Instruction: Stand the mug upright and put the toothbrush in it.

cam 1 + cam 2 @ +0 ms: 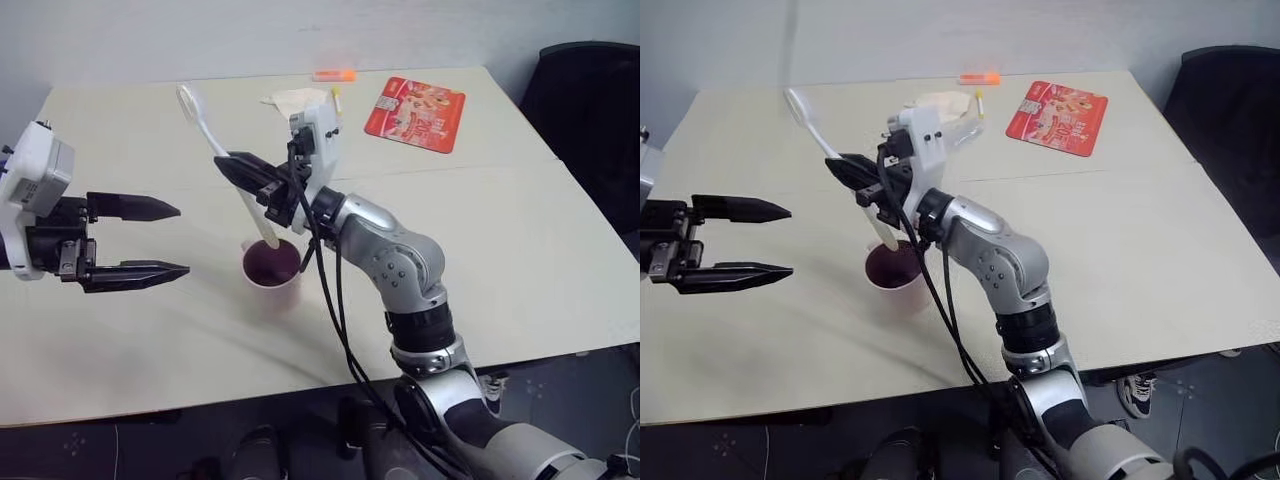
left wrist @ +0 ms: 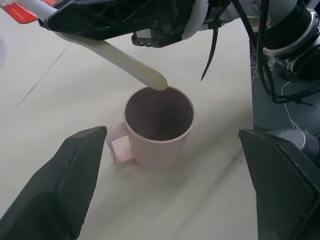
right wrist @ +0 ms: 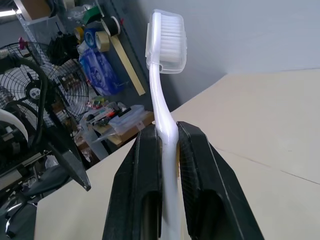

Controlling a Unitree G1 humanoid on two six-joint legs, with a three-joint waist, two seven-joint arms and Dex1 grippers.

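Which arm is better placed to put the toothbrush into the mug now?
The right. The right gripper is shut on the toothbrush, whose handle end hangs at the upright mug's rim. The left gripper is open and holds nothing.

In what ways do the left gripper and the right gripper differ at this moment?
The left gripper is open and holds nothing; the right gripper is shut on the toothbrush. The left gripper waits beside the mug, while the right gripper is above it, with the toothbrush's handle end at the mug's rim. Both have two black fingers.
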